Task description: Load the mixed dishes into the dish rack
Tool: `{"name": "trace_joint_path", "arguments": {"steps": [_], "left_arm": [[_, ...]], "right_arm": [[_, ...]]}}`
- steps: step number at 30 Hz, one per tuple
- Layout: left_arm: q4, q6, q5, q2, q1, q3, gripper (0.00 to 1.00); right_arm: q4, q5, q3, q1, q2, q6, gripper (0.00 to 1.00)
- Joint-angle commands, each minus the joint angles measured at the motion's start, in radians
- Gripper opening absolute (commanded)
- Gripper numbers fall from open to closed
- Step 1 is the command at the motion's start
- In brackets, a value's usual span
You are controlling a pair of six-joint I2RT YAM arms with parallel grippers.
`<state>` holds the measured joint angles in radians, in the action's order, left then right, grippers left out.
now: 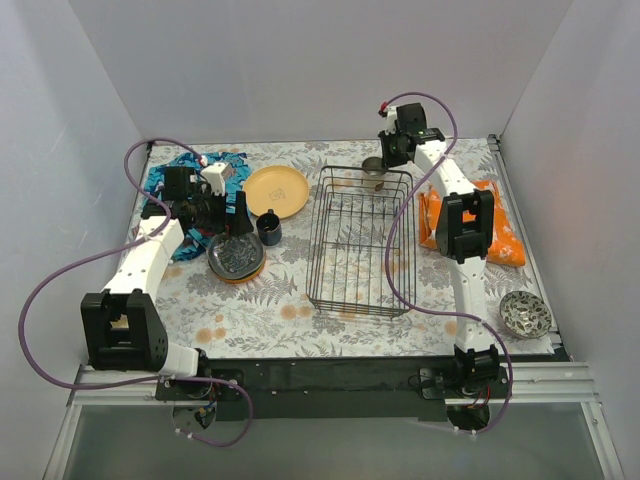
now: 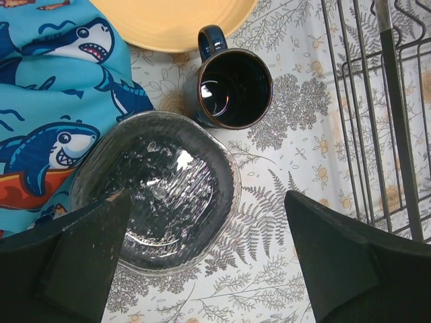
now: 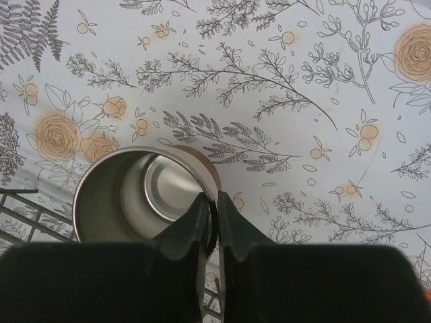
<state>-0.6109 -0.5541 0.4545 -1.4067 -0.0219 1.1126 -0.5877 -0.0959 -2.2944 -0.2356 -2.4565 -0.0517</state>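
Observation:
The black wire dish rack (image 1: 350, 240) stands mid-table and looks empty. My right gripper (image 1: 388, 148) is shut on the rim of the beige-silver cup (image 1: 374, 170) at the rack's far edge. In the right wrist view the fingers (image 3: 202, 222) pinch the cup's wall (image 3: 145, 195). My left gripper (image 1: 225, 215) is open over the dark grey patterned plate (image 1: 236, 258), which lies on an orange plate. In the left wrist view this plate (image 2: 158, 188) sits between and beyond the spread jaws of my left gripper (image 2: 207, 202). The dark blue mug (image 2: 232, 87) and the yellow-orange plate (image 2: 175, 23) lie behind it.
The blue shark-patterned cloth (image 1: 190, 175) lies at the far left. An orange crinkly bag (image 1: 470, 225) lies right of the rack under the right arm. A patterned bowl with a dark rim (image 1: 526, 313) sits at the near right corner. Rack wires (image 2: 384, 114) show right of the left gripper.

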Motion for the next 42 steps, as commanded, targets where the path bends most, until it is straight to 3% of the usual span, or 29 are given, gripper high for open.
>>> {"name": "trace_joint_path", "arguments": {"steps": [1,6,10,14,17,18,19,23,27,32,42], "left_arm": [[0.028,-0.032,0.024,-0.015,-0.004,0.067,0.98],[0.005,-0.124,0.075,-0.178,-0.004,0.278,0.98],[0.019,-0.257,0.185,-0.267,-0.004,0.418,0.98],[0.127,-0.459,0.479,-0.302,-0.001,0.455,0.98],[0.374,-0.750,0.696,-0.287,-0.001,0.347,0.98],[0.472,-0.838,0.732,-0.278,-0.004,0.305,0.98],[0.610,-0.971,0.746,-0.269,-0.006,0.244,0.98],[0.857,-1.209,0.780,-0.255,-0.027,0.140,0.98],[0.870,-1.434,0.780,-0.267,-0.049,0.131,0.98],[0.856,-1.543,0.783,-0.241,-0.062,0.135,0.98],[0.778,-1.603,0.730,-0.192,-0.065,0.043,0.98]], "right_arm": [[0.063,0.004,-0.080,0.005,0.016,0.026,0.03],[0.132,0.018,-0.079,0.004,0.065,0.042,0.01],[0.285,0.002,0.018,0.004,0.175,0.070,0.01],[0.489,-0.016,0.374,-0.016,0.441,0.095,0.01],[0.666,0.022,0.585,-0.085,0.651,0.003,0.01],[0.707,0.034,0.730,-0.106,0.704,-0.034,0.01],[0.751,0.054,0.795,-0.163,0.758,-0.107,0.01],[0.928,0.192,1.087,-0.327,1.021,-0.296,0.01],[1.102,0.323,1.263,-0.490,1.151,-0.462,0.01],[1.292,0.504,1.380,-0.662,1.185,-0.648,0.01],[1.425,0.510,1.363,-0.783,1.113,-0.778,0.01]]}}
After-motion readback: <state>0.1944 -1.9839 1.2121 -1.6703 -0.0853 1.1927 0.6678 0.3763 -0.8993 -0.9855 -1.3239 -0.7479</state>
